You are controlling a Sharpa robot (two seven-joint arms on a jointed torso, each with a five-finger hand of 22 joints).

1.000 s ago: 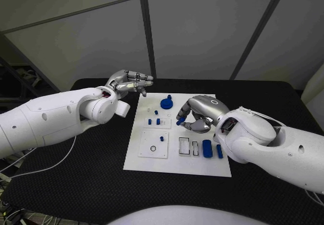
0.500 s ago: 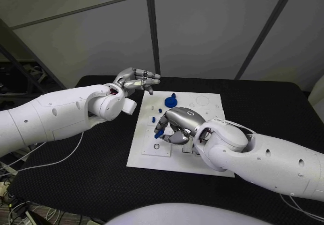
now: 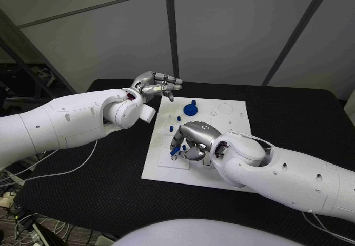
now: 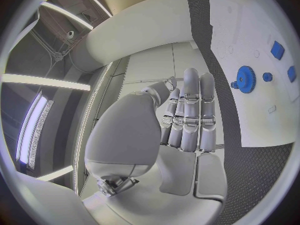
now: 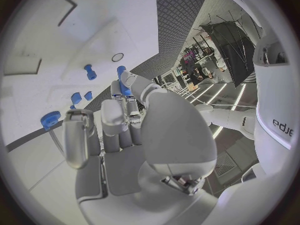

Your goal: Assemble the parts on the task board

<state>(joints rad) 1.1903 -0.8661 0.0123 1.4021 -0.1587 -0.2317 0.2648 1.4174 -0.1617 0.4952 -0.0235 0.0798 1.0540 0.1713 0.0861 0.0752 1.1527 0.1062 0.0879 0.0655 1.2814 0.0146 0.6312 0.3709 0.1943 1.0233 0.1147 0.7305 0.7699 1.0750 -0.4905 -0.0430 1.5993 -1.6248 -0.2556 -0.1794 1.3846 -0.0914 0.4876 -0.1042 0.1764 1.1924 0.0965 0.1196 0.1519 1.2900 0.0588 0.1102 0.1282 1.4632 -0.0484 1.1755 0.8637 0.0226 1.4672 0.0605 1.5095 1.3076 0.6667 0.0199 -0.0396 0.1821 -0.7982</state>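
Note:
The white task board [image 3: 231, 116] lies in the middle of the black table. My right hand [image 3: 192, 140] hovers low over its left middle, and its fingertips pinch a small blue part [image 3: 175, 150]. The right wrist view has that blue part [image 5: 124, 81] between thumb and finger, beside a blue peg [image 5: 91, 73] standing in the board. A blue gear [image 3: 191, 108] and two small blue pieces [image 3: 171, 127] sit on the far half. My left hand [image 3: 155, 85] is raised beyond the board's far left corner, fingers stretched side by side [image 4: 187, 116], holding nothing.
Rectangular slots and a round hole [image 5: 117, 57] mark the board near the right hand. The left wrist view takes in the gear [image 4: 245, 79] and blue blocks [image 4: 277, 49]. Black table [image 3: 103, 169] extends on both sides of the board.
My right hand has carried the blue part from the board's middle right to its left side. The left hand has stayed raised at the far left corner.

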